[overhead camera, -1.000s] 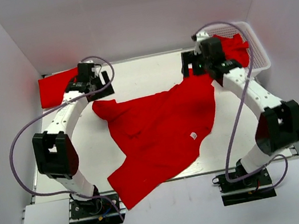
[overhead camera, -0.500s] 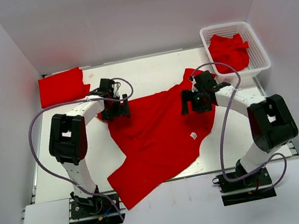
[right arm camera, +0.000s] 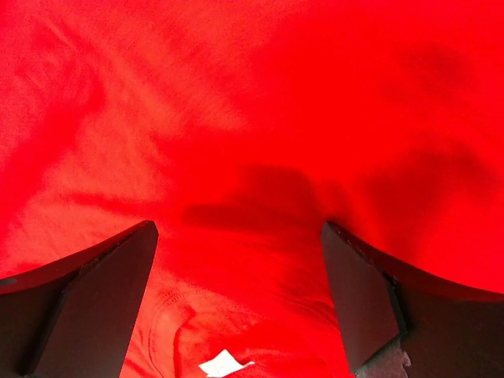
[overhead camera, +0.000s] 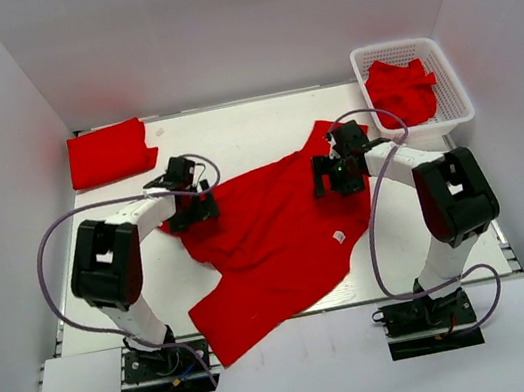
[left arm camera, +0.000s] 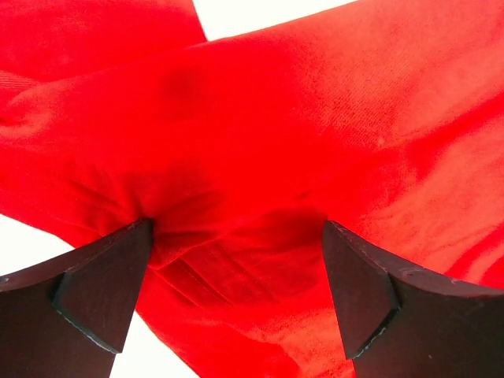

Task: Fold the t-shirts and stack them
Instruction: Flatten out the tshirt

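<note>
At mid-surface: red t-shirt (overhead camera: 280,238) lying rumpled, unfolded | left end effector (overhead camera: 193,210) spread, on its left edge | right end effector (overhead camera: 336,177) spread, on its far-right part | done: one folded shirt (overhead camera: 109,152) far left | remaining: this one, plus the heap (overhead camera: 400,88) in the basket (overhead camera: 442,63)
</note>
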### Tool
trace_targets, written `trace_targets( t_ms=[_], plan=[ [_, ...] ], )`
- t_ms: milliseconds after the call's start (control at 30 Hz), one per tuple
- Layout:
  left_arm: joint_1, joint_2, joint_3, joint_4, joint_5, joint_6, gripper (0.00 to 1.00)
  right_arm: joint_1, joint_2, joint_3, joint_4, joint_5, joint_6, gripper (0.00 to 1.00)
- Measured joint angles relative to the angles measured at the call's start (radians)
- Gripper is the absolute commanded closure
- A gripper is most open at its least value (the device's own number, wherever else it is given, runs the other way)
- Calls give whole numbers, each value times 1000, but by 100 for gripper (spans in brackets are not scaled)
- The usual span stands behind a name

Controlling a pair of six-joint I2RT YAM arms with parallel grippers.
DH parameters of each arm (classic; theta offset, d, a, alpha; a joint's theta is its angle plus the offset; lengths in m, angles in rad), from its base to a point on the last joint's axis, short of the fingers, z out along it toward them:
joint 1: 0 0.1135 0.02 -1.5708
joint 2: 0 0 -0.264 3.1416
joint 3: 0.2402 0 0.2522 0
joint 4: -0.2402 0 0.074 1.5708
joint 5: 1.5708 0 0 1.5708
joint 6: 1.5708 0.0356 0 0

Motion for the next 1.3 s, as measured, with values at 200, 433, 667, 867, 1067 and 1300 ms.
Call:
trace_targets(
  t_ms=[200, 433, 667, 867, 1067, 1300],
  plan=[
    [2, -129, -103, -180, -72, -82, 1, 3, 25, 32, 15, -35, -33, 10],
    [-14, -177, 32, -241, -80, -2, 1, 6, -7, 67, 16, -47, -70, 10],
    [-138, -235, 79, -245, 24, 151, 1, 9, -113, 77, 15, -10, -72, 10],
    [-331, -195, 55, -324, 17, 160, 6, 9, -115, 60, 6, 19, -69, 10],
    [-361, -185, -5, -363, -23, 135, 15, 9, -115, 39, -17, 34, -65, 10],
    [-384, -165, -29, -348, -46, 119, 24, 9, -115, 39, -26, 37, -65, 10]
  ],
)
